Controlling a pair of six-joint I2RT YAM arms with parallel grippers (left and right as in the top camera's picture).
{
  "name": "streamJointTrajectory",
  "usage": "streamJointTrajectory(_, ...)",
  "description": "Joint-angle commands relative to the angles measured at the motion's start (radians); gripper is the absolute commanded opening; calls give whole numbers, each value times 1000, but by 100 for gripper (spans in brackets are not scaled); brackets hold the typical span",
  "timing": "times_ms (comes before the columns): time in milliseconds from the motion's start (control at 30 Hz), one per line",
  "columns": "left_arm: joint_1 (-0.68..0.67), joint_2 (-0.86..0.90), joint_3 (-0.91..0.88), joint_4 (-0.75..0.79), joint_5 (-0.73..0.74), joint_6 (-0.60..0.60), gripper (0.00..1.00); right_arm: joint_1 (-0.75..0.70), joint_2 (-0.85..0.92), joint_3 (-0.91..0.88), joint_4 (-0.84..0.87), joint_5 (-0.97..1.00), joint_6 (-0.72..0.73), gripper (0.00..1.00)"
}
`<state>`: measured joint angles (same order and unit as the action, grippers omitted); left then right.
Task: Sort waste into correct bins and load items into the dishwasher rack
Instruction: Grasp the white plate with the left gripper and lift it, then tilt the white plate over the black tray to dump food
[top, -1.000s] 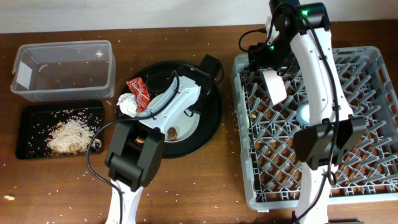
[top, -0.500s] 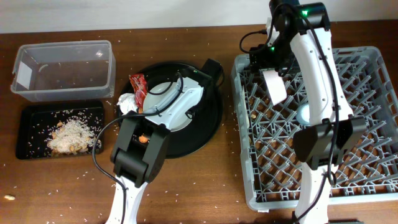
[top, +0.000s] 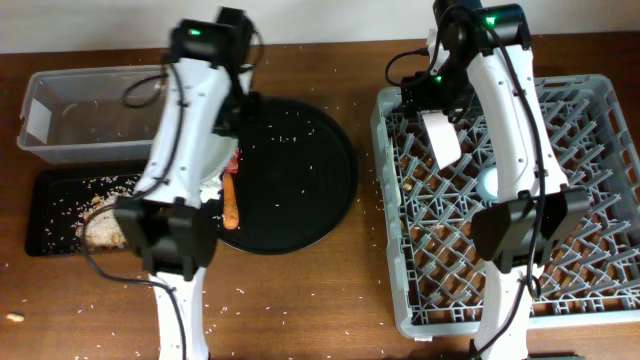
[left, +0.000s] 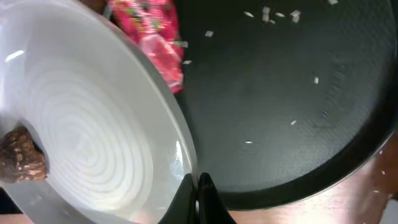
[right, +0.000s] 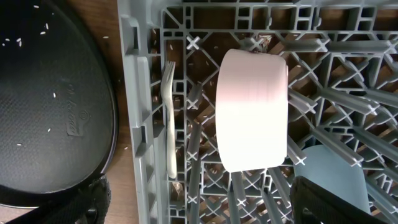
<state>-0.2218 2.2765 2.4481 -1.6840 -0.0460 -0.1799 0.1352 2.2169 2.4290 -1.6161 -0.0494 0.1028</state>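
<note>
The left gripper (left: 196, 186) pinches the plate (left: 93, 137) at its 4 o'clock rim, brown lump (left: 22, 155) at 9, while the right gripper (right: 199, 196) gapes wide, empty, above the bowl (right: 252, 109).

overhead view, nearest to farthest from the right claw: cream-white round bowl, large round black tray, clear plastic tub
1. cream-white round bowl, in the grey dishwasher rack, beside the right claw
2. large round black tray, left of the rack
3. clear plastic tub, far left
</note>
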Motion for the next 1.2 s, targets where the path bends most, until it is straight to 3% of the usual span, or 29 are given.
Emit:
streamJointTrajectory(0, 104, -142, 26, -4, 37, 61, 0, 1, -21, 17, -3, 9, -2, 91)
streamJointTrajectory(133, 346, -224, 10, -4, 320, 210, 0, 1, -21, 17, -19, 9, -2, 91)
streamJointTrajectory(367, 588, -252, -313, -4, 767, 558, 0, 1, -21, 17, -31, 8, 2, 91)
streamJointTrajectory(567, 793, -252, -460, -5, 1147, 692, 0, 1, -21, 17, -31, 8, 2, 91)
streamJointTrajectory(667, 880, -252, -539, -5, 1263, 732, 0, 1, -21, 17, -30, 8, 2, 91)
streamJointTrajectory(733, 860, -267, -539, 0, 1288, 750, 0, 1, -21, 17, -29, 8, 2, 91)
streamJointTrajectory(833, 681, -340, -537, 60, 1278, 756, 1, 1, -21, 17, -28, 8, 2, 91)
streamJointTrajectory(867, 554, -357, -536, 124, 1254, 732, 1, 1, -21, 17, -26, 8, 2, 91)
streamJointTrajectory(900, 446, -357, -536, 212, 1161, 628, 1, 1, -21, 17, -26, 8, 2, 91)
streamJointTrajectory(967, 205, -356, -536, 425, 817, 398, 0, 1, -21, 17, -26, 8, 2, 91)
streamJointTrajectory(1000, 61, -356, -536, 509, 536, 325, 0, 1, -21, 17, -26, 8, 2, 91)
streamJointTrajectory(1067, -145, -323, -536, 548, 100, 270, 0, 1, -21, 17, -26, 8, 2, 91)
streamJointTrajectory(1167, -277, -175, -536, 548, 56, 270, 0, 1, -21, 17, -18, 8, 2, 91)
